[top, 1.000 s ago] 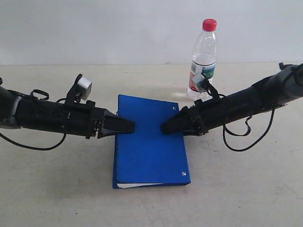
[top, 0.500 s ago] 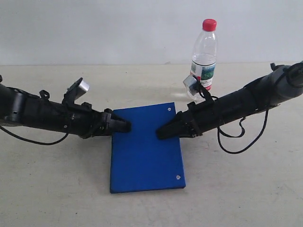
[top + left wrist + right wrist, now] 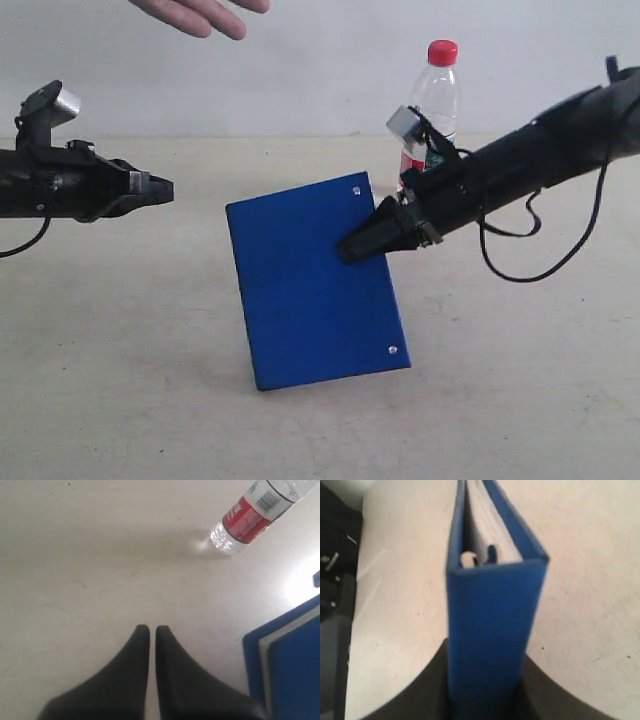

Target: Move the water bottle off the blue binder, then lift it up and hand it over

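The blue binder [image 3: 310, 290] hangs tilted above the table, its front corner low. My right gripper [image 3: 350, 248] is shut on its right edge; the right wrist view shows the binder's spine [image 3: 492, 610] clamped between the black fingers [image 3: 420, 695], with white pages and a ring visible inside. The water bottle [image 3: 434, 100] stands upright on the table behind my right arm, red cap on top, off the binder. My left gripper [image 3: 165, 188] is shut and empty, raised well left of the binder. In the left wrist view, the bottle [image 3: 250, 515] and a binder corner [image 3: 290, 655] lie beyond that gripper [image 3: 152, 629].
A person's hand [image 3: 200, 12] reaches in at the top left, above my left arm. The beige table [image 3: 120, 350] runs back to a white wall. Black cables loop beside my right arm [image 3: 530, 270].
My right gripper has lifted the binder off the table and tilted it. My left gripper has drawn back left and upward, away from the binder. The hand has come into view.
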Motion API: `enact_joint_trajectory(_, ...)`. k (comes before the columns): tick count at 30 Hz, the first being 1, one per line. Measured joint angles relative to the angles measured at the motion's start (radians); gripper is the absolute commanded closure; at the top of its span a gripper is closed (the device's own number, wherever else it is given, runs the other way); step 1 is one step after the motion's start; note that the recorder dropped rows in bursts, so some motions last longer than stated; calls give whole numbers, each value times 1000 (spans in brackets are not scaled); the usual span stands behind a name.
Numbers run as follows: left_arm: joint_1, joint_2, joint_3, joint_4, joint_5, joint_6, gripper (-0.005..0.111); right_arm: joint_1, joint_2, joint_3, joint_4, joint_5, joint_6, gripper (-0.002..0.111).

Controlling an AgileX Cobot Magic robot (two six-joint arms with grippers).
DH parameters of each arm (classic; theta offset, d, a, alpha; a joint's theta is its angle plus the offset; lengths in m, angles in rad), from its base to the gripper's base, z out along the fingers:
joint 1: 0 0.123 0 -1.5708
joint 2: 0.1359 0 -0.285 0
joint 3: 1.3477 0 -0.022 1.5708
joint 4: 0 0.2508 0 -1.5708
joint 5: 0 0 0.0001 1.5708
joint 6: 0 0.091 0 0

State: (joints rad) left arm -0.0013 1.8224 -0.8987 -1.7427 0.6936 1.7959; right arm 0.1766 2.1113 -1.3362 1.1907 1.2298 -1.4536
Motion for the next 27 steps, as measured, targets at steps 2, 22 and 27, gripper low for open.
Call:
enact_joint_trajectory(2,-5,-46,25,2,-44,18,102,8,-69,12,-49,-18,16,109)
enact_joint_trajectory(22,-9,-533,268,0,-556,-5,102,401,-803,290,-279,-626,74,109)
enact_joint_trajectory(27,-9,-533,293,0,-559,-6,102,417,-912,291,-281,-673,78,109)
